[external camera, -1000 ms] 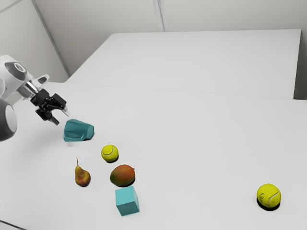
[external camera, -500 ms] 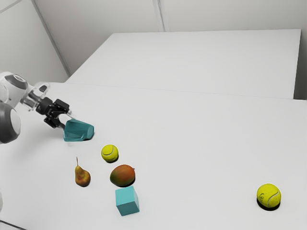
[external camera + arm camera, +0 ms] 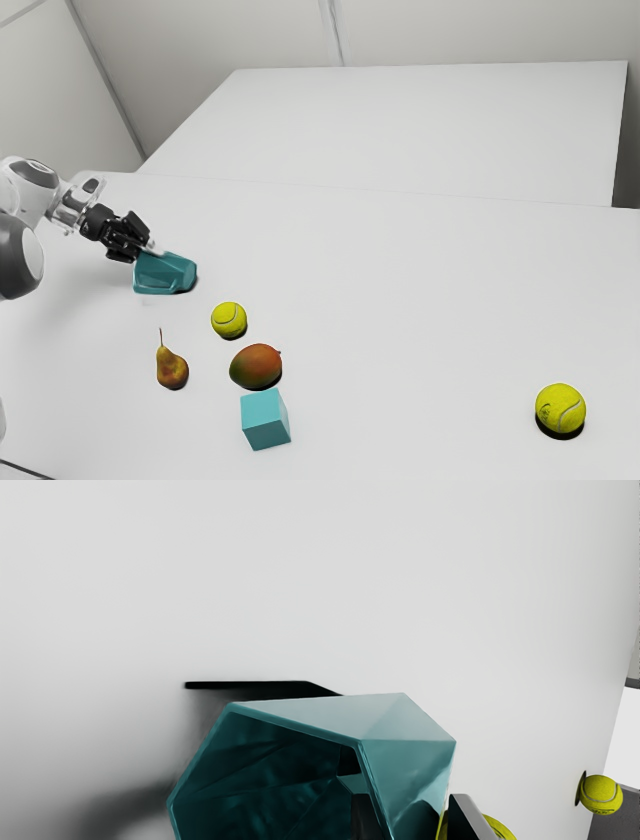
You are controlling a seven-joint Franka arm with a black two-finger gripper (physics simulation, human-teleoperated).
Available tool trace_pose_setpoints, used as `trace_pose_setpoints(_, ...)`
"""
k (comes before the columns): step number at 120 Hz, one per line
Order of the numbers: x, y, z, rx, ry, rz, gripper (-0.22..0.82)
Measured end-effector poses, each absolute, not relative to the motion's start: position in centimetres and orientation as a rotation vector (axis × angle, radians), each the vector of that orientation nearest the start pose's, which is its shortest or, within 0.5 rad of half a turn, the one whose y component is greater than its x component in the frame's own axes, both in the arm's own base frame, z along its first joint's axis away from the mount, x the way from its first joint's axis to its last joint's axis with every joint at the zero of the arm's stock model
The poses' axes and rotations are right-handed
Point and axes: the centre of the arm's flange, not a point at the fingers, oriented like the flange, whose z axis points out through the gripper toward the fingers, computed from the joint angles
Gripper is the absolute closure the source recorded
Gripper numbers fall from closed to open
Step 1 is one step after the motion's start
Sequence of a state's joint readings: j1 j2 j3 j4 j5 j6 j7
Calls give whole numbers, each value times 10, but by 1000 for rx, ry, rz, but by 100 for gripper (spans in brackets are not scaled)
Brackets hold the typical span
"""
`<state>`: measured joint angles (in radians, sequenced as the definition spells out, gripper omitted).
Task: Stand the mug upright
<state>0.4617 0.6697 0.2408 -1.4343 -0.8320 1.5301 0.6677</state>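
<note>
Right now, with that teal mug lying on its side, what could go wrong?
My claw is at the mug's open end, so a poor grip there might let it slip or swing as I tip it up. The nearer tennis ball lies close to the mug's base end and could roll away if bumped.

Mango (image 3: 256, 367) on white tabletop (image 3: 400, 300). Relative to mango: pear (image 3: 172, 369), stem up, near, on the exterior view's left; one tennis ball (image 3: 229, 320) just beyond; turquoise cube (image 3: 265, 419) just beside, camera side; second tennis ball (image 3: 560, 409) well apart, exterior view's right.
</note>
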Motion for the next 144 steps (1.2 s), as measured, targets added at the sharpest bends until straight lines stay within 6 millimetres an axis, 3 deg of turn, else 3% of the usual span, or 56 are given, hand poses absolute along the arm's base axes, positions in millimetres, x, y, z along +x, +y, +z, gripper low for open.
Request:
trace_pose_setpoints(22,580,338,301,2271,263,22,70)
trace_pose_setpoints(52,590,317,308,2246,237,20,76)
trace_pose_setpoints(75,605,281,339,2301,157,-10,77)
trace_pose_setpoints(95,618,226,383,2462,59,-43,77)
trace_pose_setpoints(107,621,200,395,2566,16,-58,77)
trace_pose_setpoints(126,590,155,400,2720,-61,-61,78)
trace_pose_setpoints(144,585,143,406,2893,-156,-24,78)
